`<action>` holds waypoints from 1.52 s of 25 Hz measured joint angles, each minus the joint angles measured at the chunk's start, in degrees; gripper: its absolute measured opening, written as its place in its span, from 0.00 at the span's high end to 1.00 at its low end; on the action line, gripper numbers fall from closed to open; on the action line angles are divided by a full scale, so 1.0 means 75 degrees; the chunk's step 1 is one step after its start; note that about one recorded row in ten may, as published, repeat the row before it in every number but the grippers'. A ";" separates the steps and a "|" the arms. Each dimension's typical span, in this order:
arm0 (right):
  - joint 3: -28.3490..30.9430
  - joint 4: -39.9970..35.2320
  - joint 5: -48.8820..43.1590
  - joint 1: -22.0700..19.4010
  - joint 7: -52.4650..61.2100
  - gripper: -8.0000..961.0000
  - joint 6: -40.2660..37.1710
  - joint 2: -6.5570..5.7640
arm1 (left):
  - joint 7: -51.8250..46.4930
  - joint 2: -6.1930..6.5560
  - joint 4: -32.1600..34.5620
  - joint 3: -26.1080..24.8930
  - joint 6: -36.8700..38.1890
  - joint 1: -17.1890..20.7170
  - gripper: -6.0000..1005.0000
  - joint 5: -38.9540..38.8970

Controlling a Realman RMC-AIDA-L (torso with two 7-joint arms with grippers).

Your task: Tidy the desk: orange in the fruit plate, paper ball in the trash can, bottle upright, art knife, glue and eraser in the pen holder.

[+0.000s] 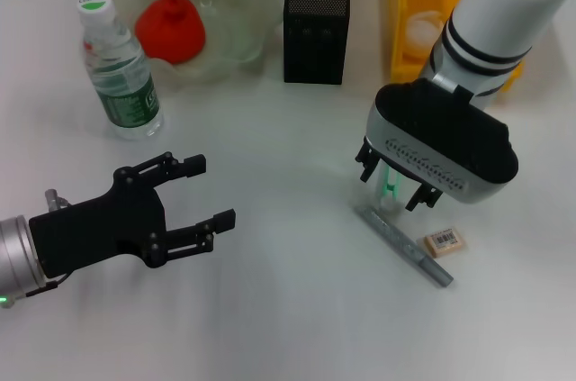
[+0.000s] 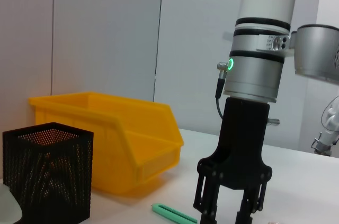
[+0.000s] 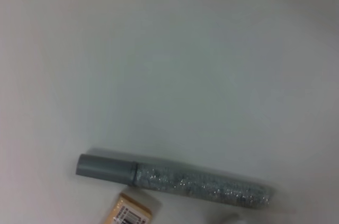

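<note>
Two arms show in the head view. At the left, the left gripper (image 1: 205, 192) hangs low over bare table (image 1: 270, 309) with its fingers spread wide and nothing between them. Behind it the bottle (image 1: 117, 66) stands upright, white cap on top. Just right of the bottle is the plate (image 1: 243, 3), with the orange (image 1: 171, 28) lying inside it. Next comes the holder (image 1: 316, 27), standing near the plate's right rim; what lies inside it cannot be made out. Further right, at the back edge, is the yellow can (image 1: 405, 30), partly hidden by the right arm; a pale round shape inside it may be the paper ball (image 1: 423, 31), though this cannot be told for sure.

In front of the can, the right gripper (image 1: 396, 185) points straight down at the table. Its dark fingers stand apart around a slim green thing (image 1: 390, 181), which the left wrist view shows lying flat on the table (image 2: 175, 214) beside the fingertips; whether the fingers touch it cannot be told. Just below and right of the gripper lies a grey glitter stick (image 1: 405, 247), slanting across the table, with a plain grey cap at one end in the right wrist view (image 3: 175, 181). The eraser (image 1: 444, 241) lies just beside that stick, barcode label up.
</note>
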 joint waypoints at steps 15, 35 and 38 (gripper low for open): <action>-0.0284 0.0365 0.0137 0.0142 -0.0117 0.57 0.0226 0.0041 | 0.0090 0.0000 0.0003 0.0004 -0.0100 0.0032 0.19 0.0001; -0.0178 0.0861 0.0320 0.0409 -0.0239 0.75 0.0451 0.0028 | 0.0092 -0.0012 0.0003 -0.0064 -0.0155 0.0016 0.19 0.0005; 0.0127 0.0533 0.0326 0.0365 -0.0120 0.80 0.0175 0.0010 | 0.0090 -0.0010 0.0003 -0.0092 -0.0155 0.0002 0.19 -0.0056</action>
